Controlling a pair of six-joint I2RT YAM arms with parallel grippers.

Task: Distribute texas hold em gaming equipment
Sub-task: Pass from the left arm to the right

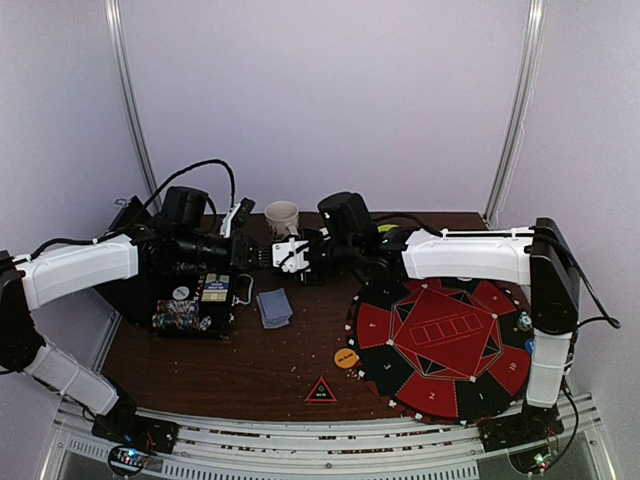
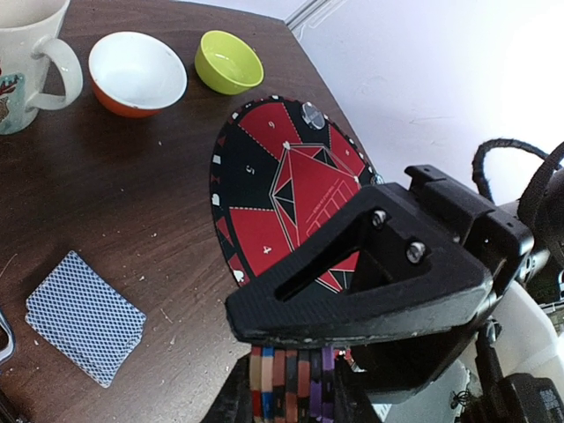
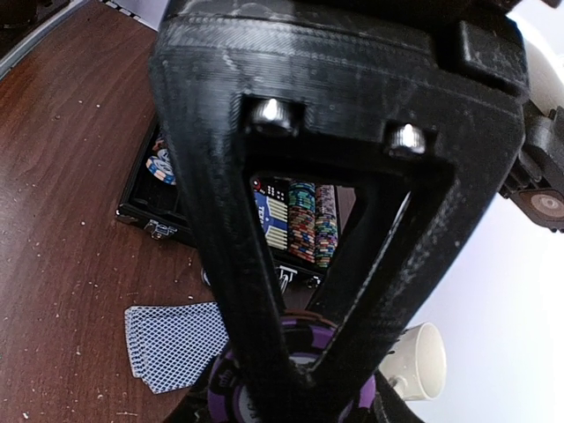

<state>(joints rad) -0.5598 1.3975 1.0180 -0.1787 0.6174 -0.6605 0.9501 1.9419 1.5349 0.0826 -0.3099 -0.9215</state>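
A stack of poker chips in red, blue, brown and purple hangs above the table, and my left gripper is shut on the chips' rims. My right gripper faces the left one at the table's middle back. One of its black fingers lies across the stack's end face, and the purple end chip fills the space at its tips, so it is shut on the stack too. A pile of blue-backed cards lies below. An orange disc and a red-edged black triangle marker lie near the front.
A round red-and-black poker mat covers the right side, with a small disc near its far edge. An open chip case stands at the left. A cream mug, a white bowl and a green bowl stand at the back.
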